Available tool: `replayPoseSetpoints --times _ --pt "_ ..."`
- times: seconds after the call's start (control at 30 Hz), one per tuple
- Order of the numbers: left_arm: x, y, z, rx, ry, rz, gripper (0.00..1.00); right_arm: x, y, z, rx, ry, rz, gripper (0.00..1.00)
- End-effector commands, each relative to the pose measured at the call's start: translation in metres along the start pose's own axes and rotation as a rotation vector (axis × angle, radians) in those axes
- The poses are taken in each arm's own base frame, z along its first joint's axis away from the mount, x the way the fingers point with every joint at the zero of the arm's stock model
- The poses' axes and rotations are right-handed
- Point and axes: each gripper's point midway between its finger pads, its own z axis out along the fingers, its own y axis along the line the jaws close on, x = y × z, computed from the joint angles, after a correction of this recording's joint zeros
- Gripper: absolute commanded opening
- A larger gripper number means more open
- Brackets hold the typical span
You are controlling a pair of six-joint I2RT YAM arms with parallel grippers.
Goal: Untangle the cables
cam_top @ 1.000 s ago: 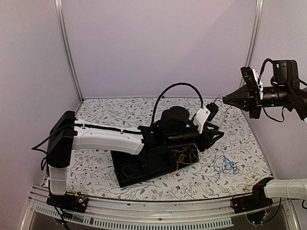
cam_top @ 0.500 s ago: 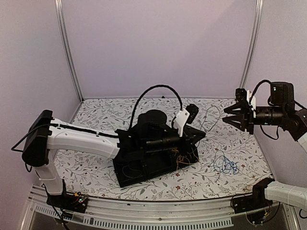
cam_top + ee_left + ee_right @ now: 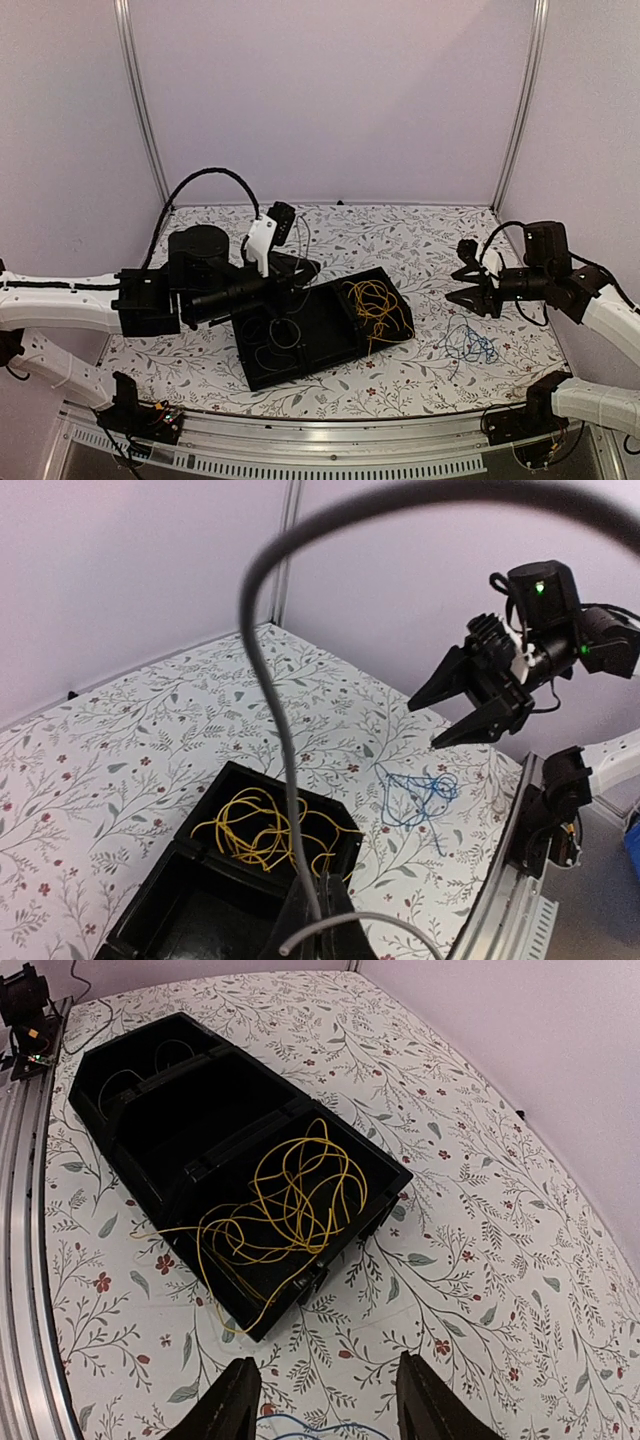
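Note:
A yellow cable bundle (image 3: 372, 305) (image 3: 290, 1200) (image 3: 255, 830) lies in the right compartment of the black tray (image 3: 255, 375), with one strand hanging over the rim. A blue cable tangle (image 3: 470, 345) (image 3: 420, 795) rests on the table right of the tray. My left gripper (image 3: 312, 266) (image 3: 325, 910) hovers over the tray's left end, shut on a thin dark cable (image 3: 275, 730) that loops up past its camera. My right gripper (image 3: 452, 286) (image 3: 325, 1380) (image 3: 425, 725) hangs open and empty well above the blue tangle, whose edge (image 3: 310, 1428) shows between its fingers.
Thin dark wires (image 3: 268, 335) lie in the tray's left compartment. The floral table ends in a metal rail (image 3: 330, 455) at the near edge. Purple walls and upright posts (image 3: 520, 100) enclose the back and sides.
My left arm pulled back to the left off the tray and its jaws closed, uncovering the yellow bundle. The right gripper came down from high on the right and opened.

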Motion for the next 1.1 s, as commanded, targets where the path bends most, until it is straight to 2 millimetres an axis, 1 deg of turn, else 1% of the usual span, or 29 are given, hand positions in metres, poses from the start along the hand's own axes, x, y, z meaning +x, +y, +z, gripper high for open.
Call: replayPoseSetpoints --times 0.0,0.07,0.13,0.17,0.2,0.23,0.27,0.37,0.5,0.63,0.7,0.8,0.87,0.9,1.07 --pt "0.026 0.052 -0.029 -0.191 0.020 -0.028 0.00 -0.010 -0.014 -0.001 0.067 -0.040 -0.021 0.50" --pt "0.032 0.064 -0.039 -0.223 -0.005 -0.043 0.00 -0.008 -0.015 0.000 0.066 -0.035 -0.017 0.50" --pt "0.043 0.078 -0.045 -0.254 -0.024 -0.052 0.00 -0.006 -0.015 0.001 0.064 -0.030 -0.015 0.50" --pt "0.046 0.081 -0.047 -0.258 -0.040 -0.056 0.00 -0.005 -0.015 0.002 0.062 -0.027 -0.012 0.50" --pt "0.051 0.084 -0.048 -0.258 -0.050 -0.053 0.00 -0.004 -0.015 0.002 0.061 -0.023 -0.009 0.50" --pt "0.052 0.085 -0.048 -0.257 -0.074 -0.056 0.00 -0.003 -0.015 0.003 0.059 -0.021 -0.007 0.50" --pt "0.061 0.090 -0.048 -0.270 -0.071 -0.053 0.00 -0.002 -0.015 0.003 0.059 -0.019 -0.007 0.51" --pt "0.078 0.101 -0.046 -0.306 -0.078 -0.047 0.00 0.000 -0.015 0.004 0.055 -0.014 -0.003 0.51" --pt "0.099 0.108 -0.042 -0.320 -0.070 -0.054 0.00 0.002 -0.016 0.005 0.053 -0.009 -0.001 0.51" --pt "0.122 0.110 -0.035 -0.321 -0.002 -0.079 0.00 0.004 -0.015 0.006 0.047 -0.004 0.000 0.51" --pt "0.133 0.110 -0.035 -0.322 0.037 -0.107 0.00 0.005 -0.014 0.006 0.044 -0.003 0.000 0.51" --pt "0.144 0.109 -0.038 -0.305 0.061 -0.133 0.00 0.006 -0.014 0.007 0.040 0.000 -0.001 0.51" --pt "0.144 0.110 -0.042 -0.307 0.052 -0.149 0.00 0.006 -0.014 0.008 0.038 0.000 -0.004 0.51" --pt "0.139 0.109 -0.042 -0.301 0.041 -0.154 0.00 0.007 -0.014 0.008 0.037 0.002 -0.002 0.51" --pt "0.099 0.091 -0.033 -0.243 -0.007 -0.119 0.00 0.008 -0.013 0.009 0.028 0.004 -0.003 0.51"
